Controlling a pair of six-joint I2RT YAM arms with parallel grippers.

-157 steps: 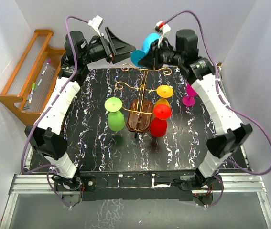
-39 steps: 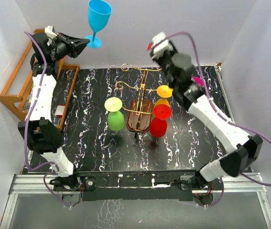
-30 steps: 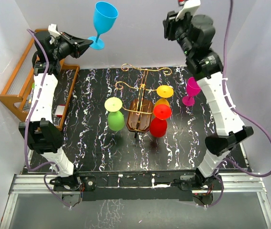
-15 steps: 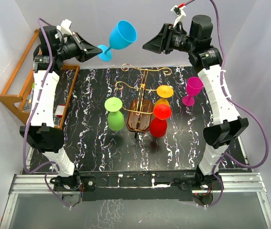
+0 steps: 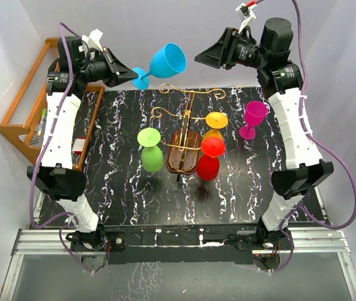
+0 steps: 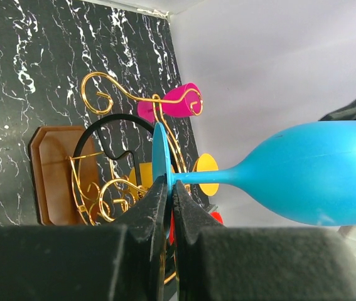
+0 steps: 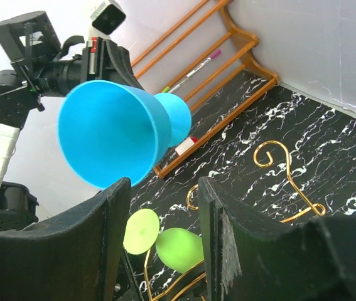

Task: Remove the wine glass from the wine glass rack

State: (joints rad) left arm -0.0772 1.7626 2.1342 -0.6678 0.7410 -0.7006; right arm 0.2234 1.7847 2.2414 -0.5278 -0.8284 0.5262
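Note:
High above the table's back edge, my left gripper (image 5: 134, 74) is shut on the flat foot of a blue wine glass (image 5: 167, 61). The glass lies sideways with its mouth toward the right. In the left wrist view the fingers (image 6: 156, 204) pinch the foot disc and the bowl (image 6: 316, 182) juts right. My right gripper (image 5: 201, 58) is open just right of the bowl, facing it. In the right wrist view the blue glass (image 7: 112, 132) is above its left finger and not between the jaws. The wine glass rack (image 5: 184, 150) stands mid-table with green (image 5: 152, 152), red (image 5: 209, 158) and orange (image 5: 216, 121) glasses hanging.
A magenta glass (image 5: 252, 118) stands upright on the table at the right, close to my right arm. An orange-brown slatted shelf (image 5: 33, 106) with pens sits at the left edge, a small white-and-red item (image 5: 77, 148) beside it. White walls close in on three sides.
My left arm swung the blue glass right and lower, tipping it from upright to sideways. My right arm turned toward it and its jaws opened wider.

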